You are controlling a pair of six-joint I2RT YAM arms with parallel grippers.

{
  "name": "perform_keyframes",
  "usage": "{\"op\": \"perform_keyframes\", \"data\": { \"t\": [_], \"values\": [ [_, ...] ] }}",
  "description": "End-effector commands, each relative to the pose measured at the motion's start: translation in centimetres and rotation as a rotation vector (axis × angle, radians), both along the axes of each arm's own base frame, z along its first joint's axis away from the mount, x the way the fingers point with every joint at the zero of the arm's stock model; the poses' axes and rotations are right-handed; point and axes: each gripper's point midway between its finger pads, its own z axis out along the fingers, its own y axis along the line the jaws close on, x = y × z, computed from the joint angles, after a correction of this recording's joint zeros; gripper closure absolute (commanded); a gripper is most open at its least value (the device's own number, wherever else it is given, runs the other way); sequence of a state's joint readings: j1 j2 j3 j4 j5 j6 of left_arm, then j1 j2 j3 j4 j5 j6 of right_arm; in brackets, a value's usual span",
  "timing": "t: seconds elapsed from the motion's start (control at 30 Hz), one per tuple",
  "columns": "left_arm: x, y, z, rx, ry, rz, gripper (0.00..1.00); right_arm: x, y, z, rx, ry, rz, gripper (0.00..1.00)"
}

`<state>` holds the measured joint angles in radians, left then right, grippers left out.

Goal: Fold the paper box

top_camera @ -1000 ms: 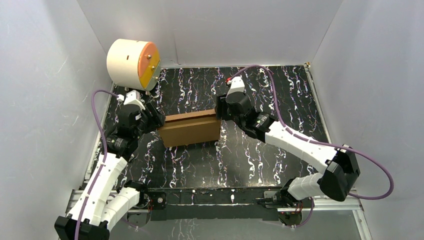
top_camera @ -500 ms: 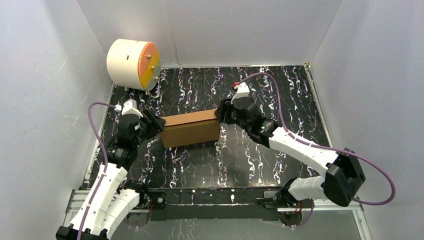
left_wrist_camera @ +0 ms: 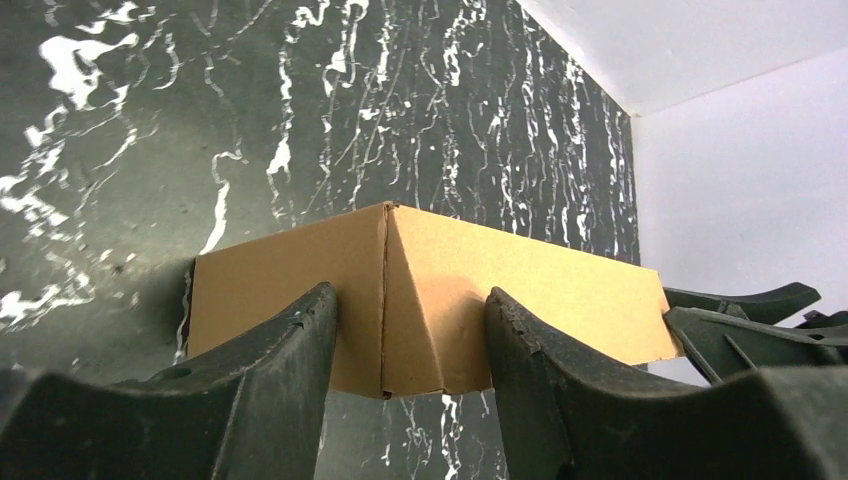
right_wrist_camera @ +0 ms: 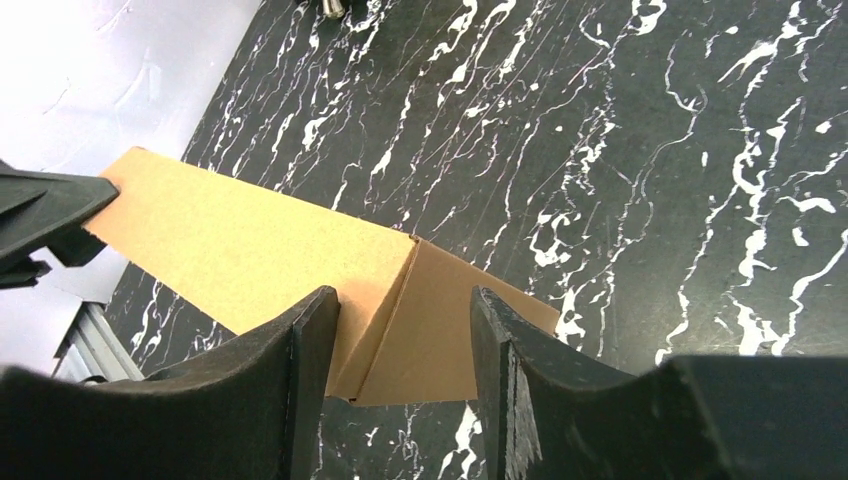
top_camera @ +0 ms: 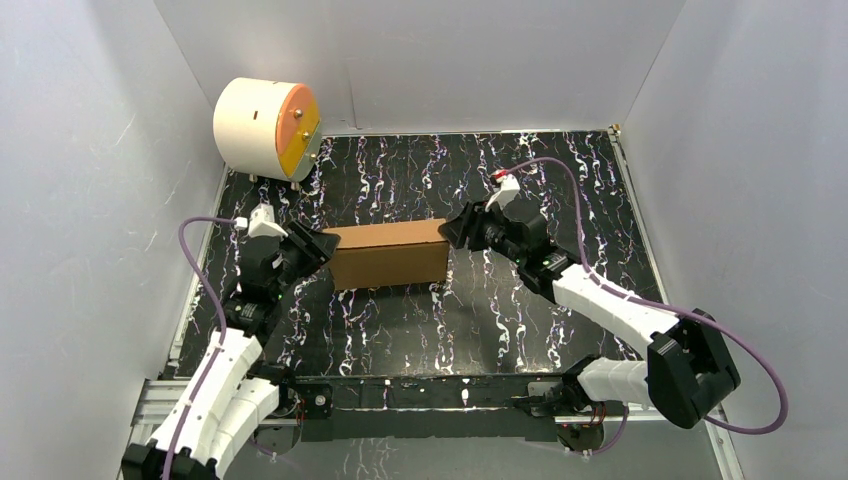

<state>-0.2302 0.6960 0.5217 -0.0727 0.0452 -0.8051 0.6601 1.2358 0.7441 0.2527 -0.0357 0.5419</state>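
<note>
Lab test cell, prob. robotics: white panel walls (top_camera: 85, 150) boxing in black marbled table (top_camera: 520, 320), alu frame rail (top_camera: 152, 393).

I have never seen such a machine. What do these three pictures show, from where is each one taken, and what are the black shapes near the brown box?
This is a robot with two arms bolted at a table's near edge. The wide picture looks down from above. The left gripper and right gripper sit at the two ends of a closed brown cardboard box, which lies on the black marbled table. A cream cylinder with an orange face sits at the far left corner. The other two pictures come from cameras on the wrists. The black shapes there are each gripper's own fingers, spread open around a box corner. Neither seems to clamp it.
</note>
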Motion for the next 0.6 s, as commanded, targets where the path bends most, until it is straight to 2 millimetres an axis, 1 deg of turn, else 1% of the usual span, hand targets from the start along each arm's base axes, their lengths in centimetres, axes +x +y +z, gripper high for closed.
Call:
{"op": "perform_keyframes", "data": {
  "t": [0.0, 0.1, 0.2, 0.27, 0.37, 0.47, 0.57],
  "values": [
    [-2.0, -4.8, -3.9, -0.108, 0.169, -0.252, 0.51, -2.9, -2.3, -7.2, -0.151, 0.166, 0.101, 0.42],
    [-1.2, -5.9, -2.9, -0.157, 0.139, -0.290, 0.51, -2.6, -3.3, -7.6, -0.155, 0.162, 0.106, 0.44],
    [-0.9, -5.9, -2.5, -0.171, 0.105, -0.283, 0.51, -2.5, -4.4, -8.5, -0.152, 0.180, 0.109, 0.47],
    [-0.9, -5.8, -2.8, -0.173, 0.104, -0.276, 0.51, -2.7, -4.9, -9.1, -0.145, 0.192, 0.115, 0.49],
    [-1.2, -5.4, -4.0, -0.185, 0.134, -0.268, 0.51, -3.2, -5.6, -10.1, -0.128, 0.214, 0.128, 0.54],
    [-1.3, -4.5, -4.9, -0.213, 0.166, -0.249, 0.52, -3.6, -6.0, -11.0, -0.118, 0.229, 0.139, 0.57],
    [-1.2, -3.8, -5.3, -0.253, 0.191, -0.233, 0.53, -4.1, -6.0, -12.1, -0.119, 0.255, 0.161, 0.58]
  ]
}}
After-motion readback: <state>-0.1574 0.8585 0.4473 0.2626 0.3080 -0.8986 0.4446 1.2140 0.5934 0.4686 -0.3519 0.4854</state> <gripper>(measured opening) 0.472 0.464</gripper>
